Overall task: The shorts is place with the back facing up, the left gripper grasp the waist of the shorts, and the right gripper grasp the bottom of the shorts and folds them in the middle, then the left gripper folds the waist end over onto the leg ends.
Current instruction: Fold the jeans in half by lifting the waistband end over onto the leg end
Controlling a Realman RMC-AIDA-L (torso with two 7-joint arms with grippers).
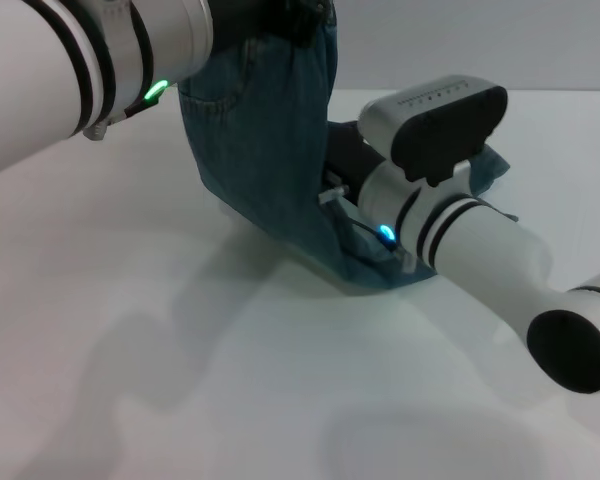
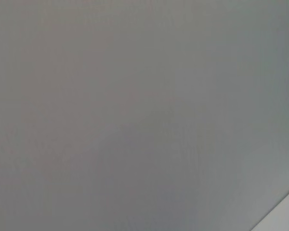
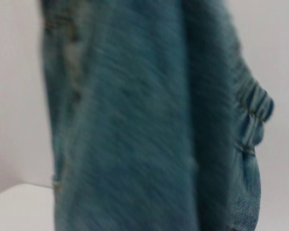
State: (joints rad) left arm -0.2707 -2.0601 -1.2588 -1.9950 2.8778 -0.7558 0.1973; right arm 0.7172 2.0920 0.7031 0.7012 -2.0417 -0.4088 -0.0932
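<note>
While the left gripper [image 1: 298, 18] lifts the shorts [image 1: 265, 140], its jaws stay hidden.

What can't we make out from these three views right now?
- Left gripper: head view, cut off by the top edge, so its jaws are not shown.
- Right gripper: head view, its jaws hidden behind the hanging shorts and its own wrist.
- Leg hems: head view, covered by the right arm.
- Left wrist view: only a blank grey surface.
- Right wrist view: blurred denim; the waist ruffles barely show.
</note>
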